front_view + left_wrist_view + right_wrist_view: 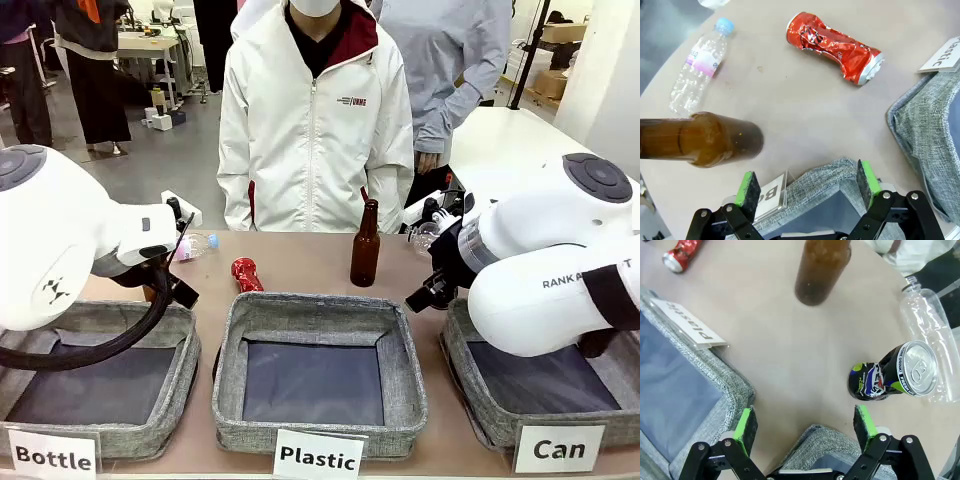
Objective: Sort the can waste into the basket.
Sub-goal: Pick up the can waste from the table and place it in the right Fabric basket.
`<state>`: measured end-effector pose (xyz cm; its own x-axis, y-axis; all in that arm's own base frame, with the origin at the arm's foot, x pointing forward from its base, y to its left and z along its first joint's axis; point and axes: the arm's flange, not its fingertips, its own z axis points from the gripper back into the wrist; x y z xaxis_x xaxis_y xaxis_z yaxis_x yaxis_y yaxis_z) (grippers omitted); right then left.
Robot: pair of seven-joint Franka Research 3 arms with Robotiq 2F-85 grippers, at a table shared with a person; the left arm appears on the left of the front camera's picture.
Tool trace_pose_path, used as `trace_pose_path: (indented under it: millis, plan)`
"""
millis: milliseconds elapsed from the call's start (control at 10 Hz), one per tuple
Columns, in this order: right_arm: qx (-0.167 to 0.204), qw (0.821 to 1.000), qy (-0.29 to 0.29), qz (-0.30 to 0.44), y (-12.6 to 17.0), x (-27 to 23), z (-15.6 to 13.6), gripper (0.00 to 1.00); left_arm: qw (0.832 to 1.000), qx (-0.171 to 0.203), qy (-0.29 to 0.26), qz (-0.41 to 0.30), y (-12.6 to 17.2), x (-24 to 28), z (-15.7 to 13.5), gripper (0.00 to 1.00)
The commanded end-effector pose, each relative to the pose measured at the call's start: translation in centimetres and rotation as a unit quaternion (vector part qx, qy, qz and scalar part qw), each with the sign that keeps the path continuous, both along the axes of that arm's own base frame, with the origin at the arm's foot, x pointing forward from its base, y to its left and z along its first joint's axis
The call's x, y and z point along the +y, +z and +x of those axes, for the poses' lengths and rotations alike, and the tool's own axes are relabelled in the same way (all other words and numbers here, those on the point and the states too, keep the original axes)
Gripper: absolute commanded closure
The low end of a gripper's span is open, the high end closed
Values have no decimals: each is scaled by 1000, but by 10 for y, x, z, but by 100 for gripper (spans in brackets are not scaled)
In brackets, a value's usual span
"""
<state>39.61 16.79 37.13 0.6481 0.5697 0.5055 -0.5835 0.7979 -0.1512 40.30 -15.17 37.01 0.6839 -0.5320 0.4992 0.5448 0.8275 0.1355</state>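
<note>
Found both cans out on the desk (300,262), neither yet in the basket (462,372) behind the white "Can" card (558,449). Saw the dark can (890,375) standing upright, silver top up, just beside a clear bottle (930,335) lying on its side and near the basket's far corner. Judged that upright stance handy for a grasp from the side. Noted the right pincer (804,422) spread wide, holding nothing, hovering over the grey rim, with the dark can ahead and off toward one green pad (863,421), not between the two. Reckoned a small shift sideways and forward needful before any closing.

Spotted the red crushed can (835,47) lying flat on its side, well ahead of the left pincer (806,181), open end turned toward the "Plastic" basket (925,130). Put its lying down to the crushing, probably too bent to stand. Noted the left pincer likewise wide and empty, over a corner of the "Bottle" basket (188,345), with a brown bottle (700,140) nearer and off to one side. Judged the red crushed can well apart from the basket, on the left arm's side of the desk, so a long carry across.
</note>
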Motion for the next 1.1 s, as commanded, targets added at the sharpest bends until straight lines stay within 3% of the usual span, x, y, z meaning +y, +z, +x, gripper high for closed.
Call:
trace_pose_path:
  millis: [0,1000]
  plan:
    - [0,1000,0,0,0,0,0,0,1000,0,0,0,0,0,0,0]
    - [0,1000,0,0,0,0,0,0,1000,0,0,0,0,0,0,0]
